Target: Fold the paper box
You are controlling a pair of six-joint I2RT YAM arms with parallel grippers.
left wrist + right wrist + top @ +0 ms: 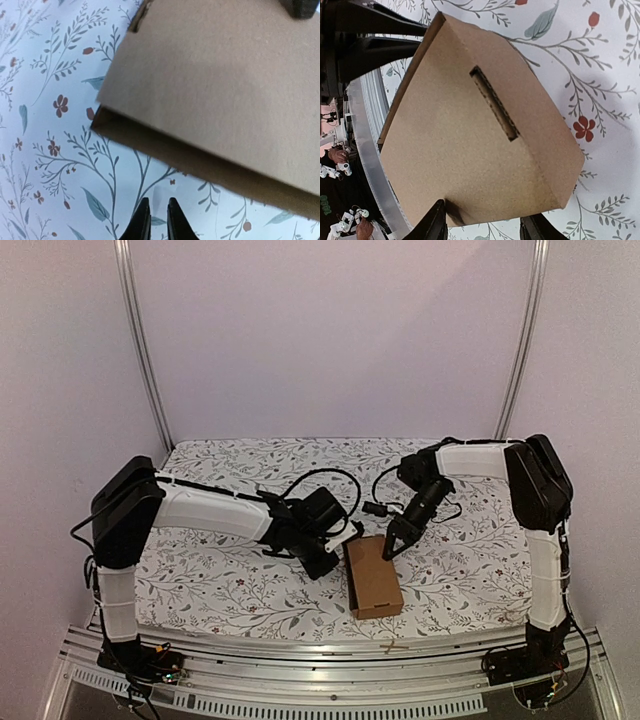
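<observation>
Care was needed, I judged: the box [375,578], lying near the front edge of the flowered cloth [220,580], should be steadied from its left while its far end was pressed slowly, so it would not slide. The left claw [155,212], just beside it, was almost clenched and empty; farther back the right claw [485,225] stood about half open over the far end, grasping nothing.

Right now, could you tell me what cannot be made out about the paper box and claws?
- Top external: whether the right claw touches the paper box; too small.
- Left wrist: the box's far end, cut off at the top and right edges.
- Right wrist: the box's inside, hidden by its own panels.
- Left wrist: most of the left claw, below the bottom edge.
</observation>
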